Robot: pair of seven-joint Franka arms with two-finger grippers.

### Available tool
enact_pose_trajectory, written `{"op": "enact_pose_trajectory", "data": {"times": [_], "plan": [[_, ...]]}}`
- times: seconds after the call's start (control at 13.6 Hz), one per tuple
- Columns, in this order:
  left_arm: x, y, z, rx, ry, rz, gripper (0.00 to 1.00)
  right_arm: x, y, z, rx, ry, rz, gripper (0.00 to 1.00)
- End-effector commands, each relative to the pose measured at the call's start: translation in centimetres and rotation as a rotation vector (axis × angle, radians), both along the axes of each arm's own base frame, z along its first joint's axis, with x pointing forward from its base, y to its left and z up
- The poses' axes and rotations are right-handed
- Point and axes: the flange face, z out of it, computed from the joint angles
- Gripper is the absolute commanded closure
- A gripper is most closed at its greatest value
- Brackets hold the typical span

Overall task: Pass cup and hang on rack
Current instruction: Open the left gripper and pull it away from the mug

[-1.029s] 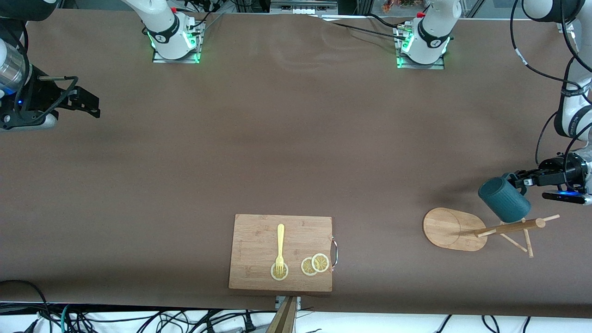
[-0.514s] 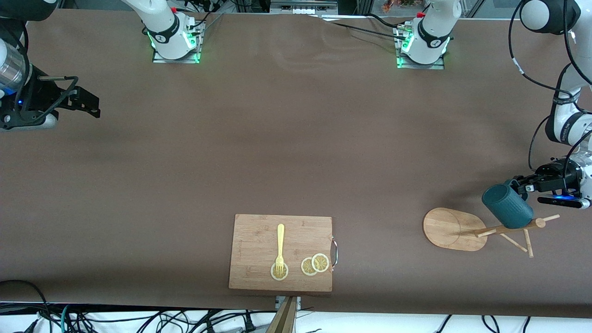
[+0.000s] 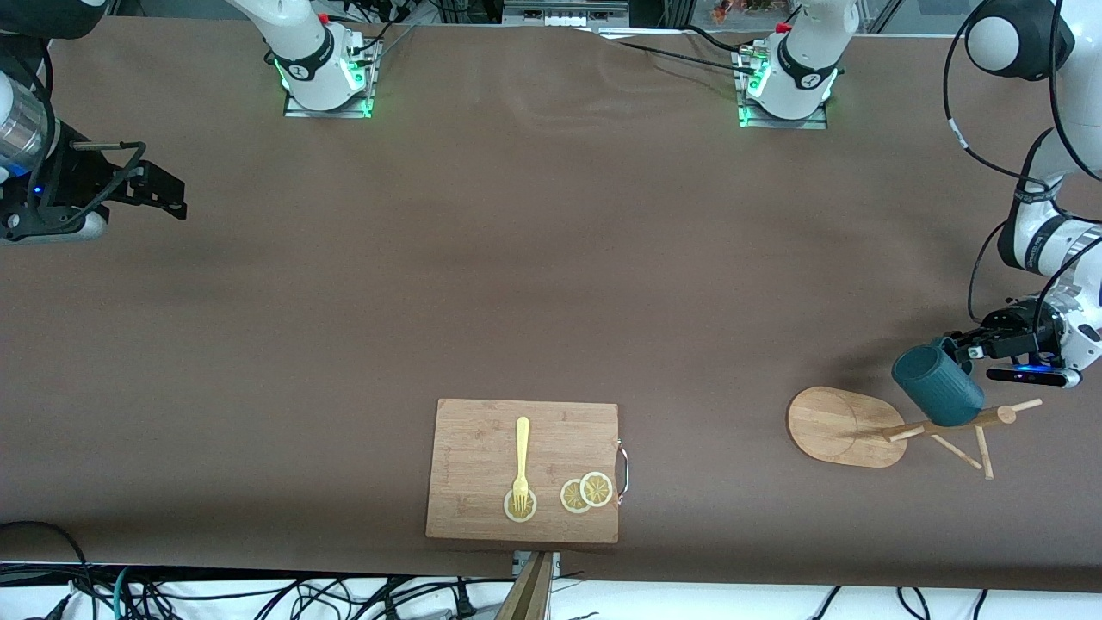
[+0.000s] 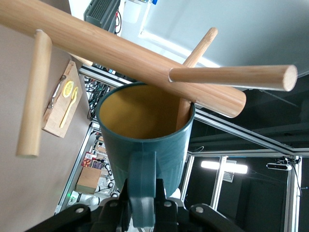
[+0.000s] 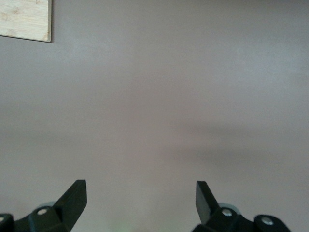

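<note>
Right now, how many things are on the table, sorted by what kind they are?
Cup: 1, held in the left claw
Rack: 1
Cutting board: 1
Fork: 1
Lemon slices: 3
Total: 7

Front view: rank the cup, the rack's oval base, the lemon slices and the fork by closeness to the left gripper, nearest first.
From the left gripper:
1. The cup, held by its handle, over the rack.
2. The rack's oval base, toward the left arm's end.
3. The lemon slices, on the cutting board.
4. The fork, on the board too.
</note>
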Motion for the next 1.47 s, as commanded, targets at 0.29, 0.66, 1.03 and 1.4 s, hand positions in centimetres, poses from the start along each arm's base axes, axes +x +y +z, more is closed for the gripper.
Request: {"op": "enact_pose_trajectory", "data": {"times": [0.29,0.66,1.03,1.4], "plan": [[-0.4,0.0,0.9,0.043,-0.093,-0.061,0.0,0.0,0.0,0.5,-0.012,0.002,0.012,0.0],[-4.0,1.2,3.9,0.192,-0.033,-0.301,0.0,0.0,0.1,0.5,-0.012,0.002,0.013,0.0],[-5.3,1.2,10.4,0.424,-0.005,-0.494,0.0,0.0,0.1,0.5,-0.012,0.002,0.012,0.0],[-2.0,-3.9,20.1,0.792,-0.017,-0.701,0.0,0.0,0.1,0.5,-0.012,0.002,0.012,0.0]]}}
